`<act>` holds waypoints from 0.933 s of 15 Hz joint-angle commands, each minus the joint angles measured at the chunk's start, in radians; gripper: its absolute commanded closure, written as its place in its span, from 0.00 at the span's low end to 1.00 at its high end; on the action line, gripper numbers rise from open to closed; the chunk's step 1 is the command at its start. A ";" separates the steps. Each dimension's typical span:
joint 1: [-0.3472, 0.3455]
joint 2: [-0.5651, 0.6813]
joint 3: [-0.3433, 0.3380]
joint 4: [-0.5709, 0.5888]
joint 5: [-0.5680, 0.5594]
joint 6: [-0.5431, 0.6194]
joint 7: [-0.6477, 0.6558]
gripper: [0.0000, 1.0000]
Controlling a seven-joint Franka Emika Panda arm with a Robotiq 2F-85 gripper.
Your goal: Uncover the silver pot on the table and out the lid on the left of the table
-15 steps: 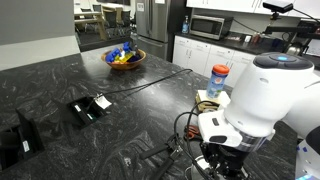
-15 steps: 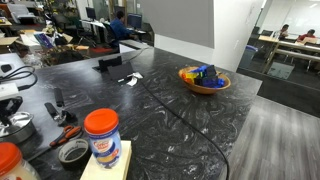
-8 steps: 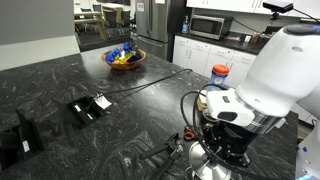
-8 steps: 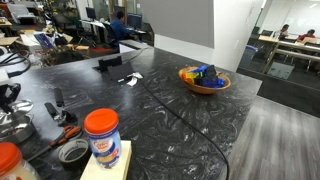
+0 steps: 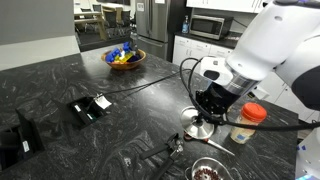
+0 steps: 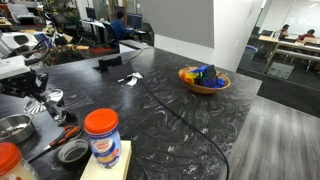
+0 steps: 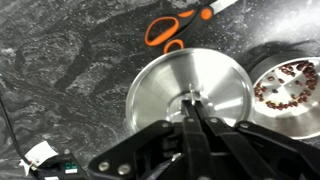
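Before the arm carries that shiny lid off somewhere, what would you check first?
1. Gripper shut on the knob of the flat round silver lid: ok.
2. Lid off the small shiny steel pot, brown contents showing: ok.
3. Lid held level: cannot tell.
4. Orange-handled scissors out of the lid's way: cannot tell.
5. Bare patch of black veined table for setting it down: ok.

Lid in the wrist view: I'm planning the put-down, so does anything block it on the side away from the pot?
The gripper holds the lid by its knob. The scissors, the pot and a black-handled tool lie close beside it. On the side away from the pot the table looks bare nearby, so nothing visible blocks that way.
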 commanded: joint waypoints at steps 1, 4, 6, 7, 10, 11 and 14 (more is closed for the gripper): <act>-0.030 0.059 -0.030 0.089 -0.014 -0.055 0.002 0.99; -0.048 0.144 -0.082 0.182 0.035 -0.091 -0.057 0.99; -0.066 0.214 -0.110 0.244 0.069 -0.091 -0.094 0.99; -0.079 0.250 -0.118 0.274 0.078 -0.087 -0.105 0.99; -0.119 0.349 -0.127 0.354 0.104 -0.083 -0.125 0.99; -0.134 0.379 -0.128 0.376 0.107 -0.078 -0.122 0.99; -0.170 0.449 -0.124 0.420 0.120 -0.079 -0.113 0.99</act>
